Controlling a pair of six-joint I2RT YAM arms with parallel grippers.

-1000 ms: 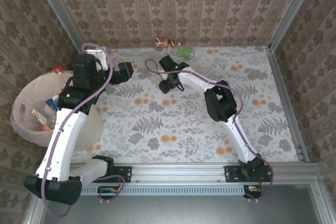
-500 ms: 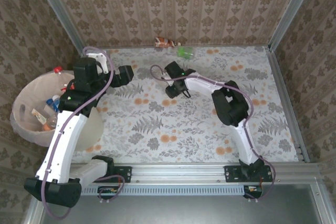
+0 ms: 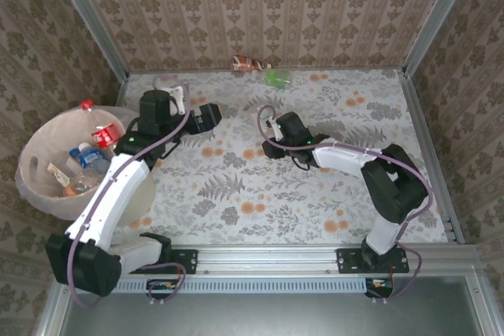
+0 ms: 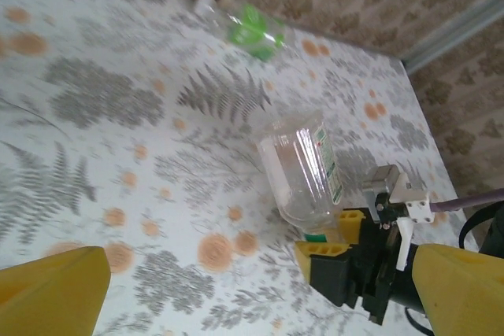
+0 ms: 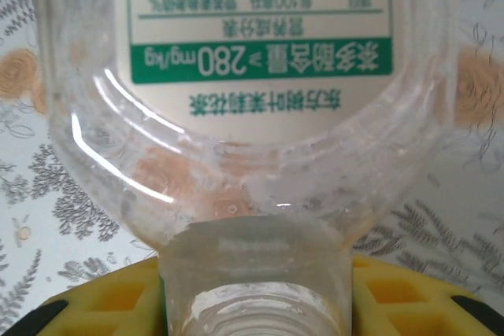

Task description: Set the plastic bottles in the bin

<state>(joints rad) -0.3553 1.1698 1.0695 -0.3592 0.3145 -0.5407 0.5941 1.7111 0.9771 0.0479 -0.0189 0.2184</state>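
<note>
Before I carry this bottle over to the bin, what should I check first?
1. Right gripper shut on the clear bottle at its neck: ok.
2. Clear bottle lifted off the table: cannot tell.
3. Left gripper open, holding nothing: ok.
4. Way to the bin free: not ok, the left arm stands between.
5. Room in the bin: ok, though one dropped bottle reaches its rim.
6. Orange-labelled bottle and green bottle at the far edge, out of the way: ok.
</note>
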